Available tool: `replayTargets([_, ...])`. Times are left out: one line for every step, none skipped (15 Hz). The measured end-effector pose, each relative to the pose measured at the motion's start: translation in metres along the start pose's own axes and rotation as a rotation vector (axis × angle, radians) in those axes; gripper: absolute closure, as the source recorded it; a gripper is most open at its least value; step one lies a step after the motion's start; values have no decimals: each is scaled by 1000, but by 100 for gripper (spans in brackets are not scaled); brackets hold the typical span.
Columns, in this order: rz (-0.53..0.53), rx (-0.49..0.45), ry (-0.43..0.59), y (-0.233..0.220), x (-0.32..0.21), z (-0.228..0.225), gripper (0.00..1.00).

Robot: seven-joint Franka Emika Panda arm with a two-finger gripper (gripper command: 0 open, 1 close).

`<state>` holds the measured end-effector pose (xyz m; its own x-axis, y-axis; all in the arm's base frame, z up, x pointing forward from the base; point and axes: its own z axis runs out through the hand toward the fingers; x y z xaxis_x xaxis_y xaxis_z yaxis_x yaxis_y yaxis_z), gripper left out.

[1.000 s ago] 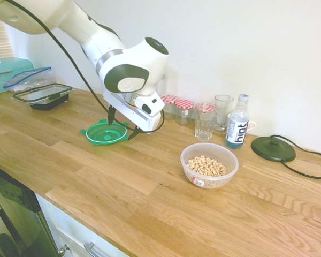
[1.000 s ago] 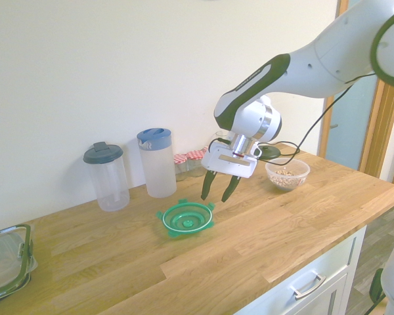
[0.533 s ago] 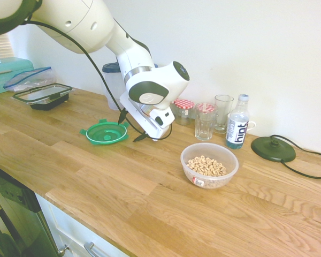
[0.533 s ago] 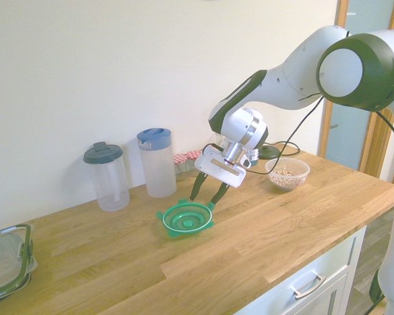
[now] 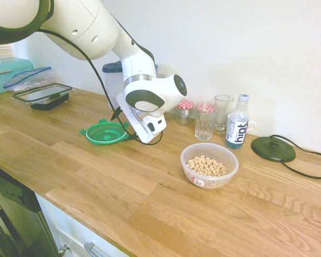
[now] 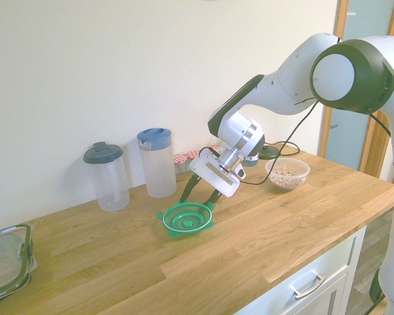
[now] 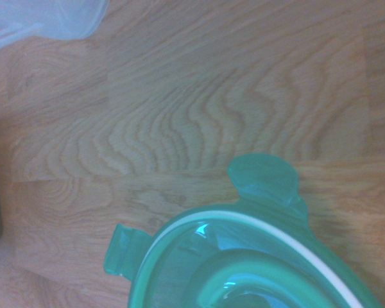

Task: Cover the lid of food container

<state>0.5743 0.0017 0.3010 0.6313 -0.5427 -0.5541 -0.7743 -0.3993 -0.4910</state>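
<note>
The green lid (image 5: 106, 132) lies flat on the wooden counter, its white ring showing (image 6: 187, 218). My gripper (image 5: 123, 126) hangs tilted just above the lid's edge nearest the jars, jaws open and empty (image 6: 198, 196). The fingers straddle that edge without touching it as far as I can tell. The wrist view shows the lid (image 7: 244, 256) close up with two side tabs. The food container (image 5: 209, 165), a clear round bowl of cereal rings, stands apart from the lid, further along the counter (image 6: 287, 174).
Two clear jugs (image 6: 157, 163) with dark and blue lids stand by the wall behind the lid. Red-checked jars (image 5: 184, 111), glasses (image 5: 204, 122), a water bottle (image 5: 237, 129) and a black disc (image 5: 273, 149) line the wall. A black-rimmed clear box (image 5: 43, 96) sits at the far end.
The gripper has dropped lower and tilted over toward the lid's rim, staying open. The lid and bowl have not moved.
</note>
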Motion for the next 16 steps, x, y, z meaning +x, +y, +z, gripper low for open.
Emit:
replayTargets([1, -1, -6, 1, -1, 1, 100])
replayTargets([2, -4, -14, 1, -1, 2, 100])
replayTargets([4, -6, -23, 2, -2, 3, 100])
replayTargets([4, -9, -30, 3, -3, 4, 100])
replayTargets([5, -12, -37, 4, -4, 6, 100])
replayTargets([8, -16, -42, 6, -5, 9, 100])
replayTargets([12, -19, -45, 8, -5, 11, 100])
replayTargets([14, -20, -47, 9, -5, 12, 100])
replayTargets([17, -22, -48, 11, -5, 12, 100])
replayTargets([21, -23, -49, 13, -4, 13, 100])
replayTargets([24, -25, -50, 14, -3, 14, 100])
replayTargets([27, -25, -51, 15, -2, 14, 100])
replayTargets([30, -26, -51, 17, -1, 15, 100])
replayTargets([32, -28, -52, 18, 0, 16, 100])
replayTargets([35, -29, -54, 19, 1, 17, 100])
replayTargets([38, -30, -54, 20, 2, 18, 100])
